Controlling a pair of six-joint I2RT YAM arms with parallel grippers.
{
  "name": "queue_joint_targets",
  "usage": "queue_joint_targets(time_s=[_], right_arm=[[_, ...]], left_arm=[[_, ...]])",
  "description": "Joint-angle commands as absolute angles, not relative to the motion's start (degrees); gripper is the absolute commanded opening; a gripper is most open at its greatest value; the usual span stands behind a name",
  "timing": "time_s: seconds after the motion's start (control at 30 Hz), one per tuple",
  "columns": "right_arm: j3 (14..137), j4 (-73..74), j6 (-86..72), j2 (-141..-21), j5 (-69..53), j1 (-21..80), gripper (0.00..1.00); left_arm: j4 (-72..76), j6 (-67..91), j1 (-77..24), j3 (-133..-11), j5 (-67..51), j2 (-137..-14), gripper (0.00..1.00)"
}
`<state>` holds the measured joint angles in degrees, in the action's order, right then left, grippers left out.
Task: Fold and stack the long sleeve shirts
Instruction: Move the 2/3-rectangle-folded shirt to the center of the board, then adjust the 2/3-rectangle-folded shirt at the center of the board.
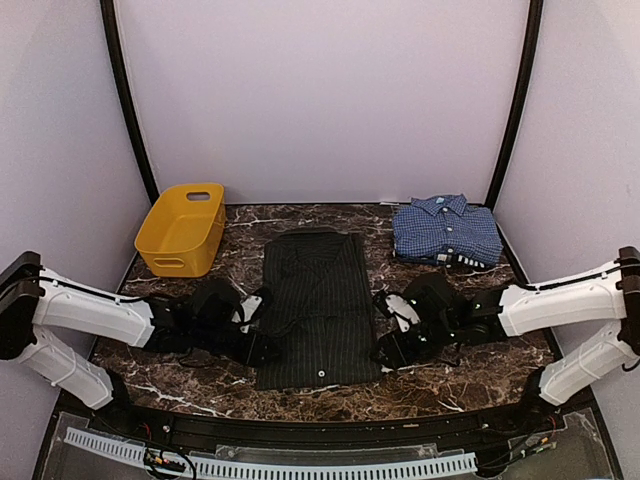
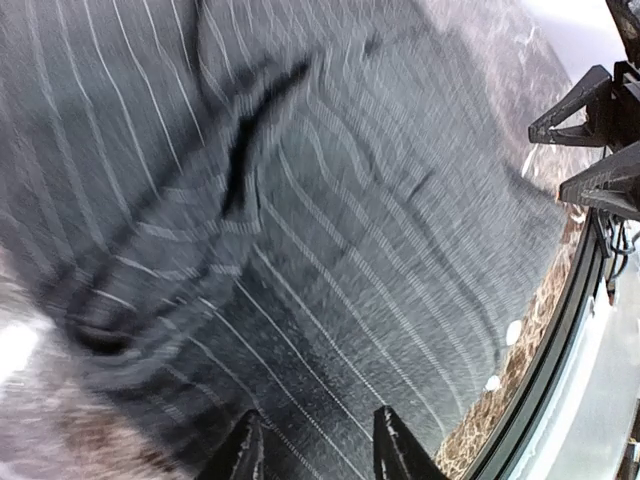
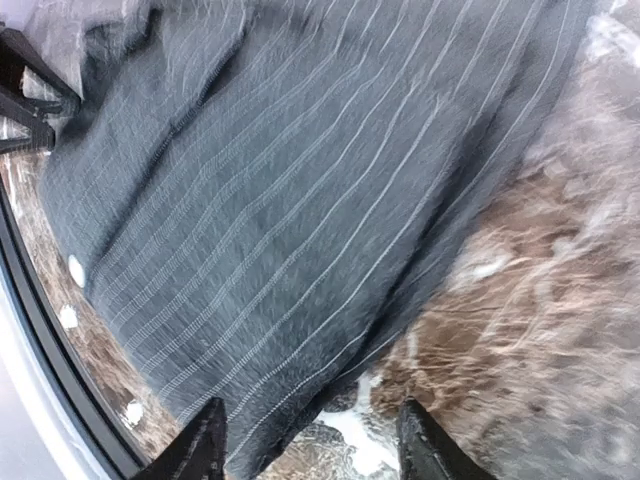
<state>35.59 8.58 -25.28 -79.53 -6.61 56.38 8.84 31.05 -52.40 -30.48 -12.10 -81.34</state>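
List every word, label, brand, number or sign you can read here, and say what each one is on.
No readable text in any view.
black pinstriped shirt: no print or label shows.
blue checked shirt: a small dark patch with light marks at its near edge, too small to read.
yellow basket: plain, no marking.

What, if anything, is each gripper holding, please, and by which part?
Right gripper: nothing, jaws open over the edge of the black pinstriped cloth shirt. Left gripper: cannot be told.
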Motion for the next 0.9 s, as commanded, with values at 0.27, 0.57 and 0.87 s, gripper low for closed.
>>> queue_joint_targets(time_s=[0.27, 0.57, 0.87], right_arm=[[50.1, 13.9, -22.7, -87.7, -2.2, 48.1, 0.64], [52.9, 11.5, -20.3, -94.4, -7.1, 46.8, 0.61], [52.5, 9.5, -20.3, -96.1, -10.5, 46.8, 0.52]], left_arm=[[-1.0, 19.5, -50.8, -40.3, 4.9, -76.5, 0.83], [-4.0, 17.6, -44.4, -42.2, -7.1, -82.2, 0.84], [-1.5, 18.6, -43.9, -40.2, -13.4, -85.3, 0.74]])
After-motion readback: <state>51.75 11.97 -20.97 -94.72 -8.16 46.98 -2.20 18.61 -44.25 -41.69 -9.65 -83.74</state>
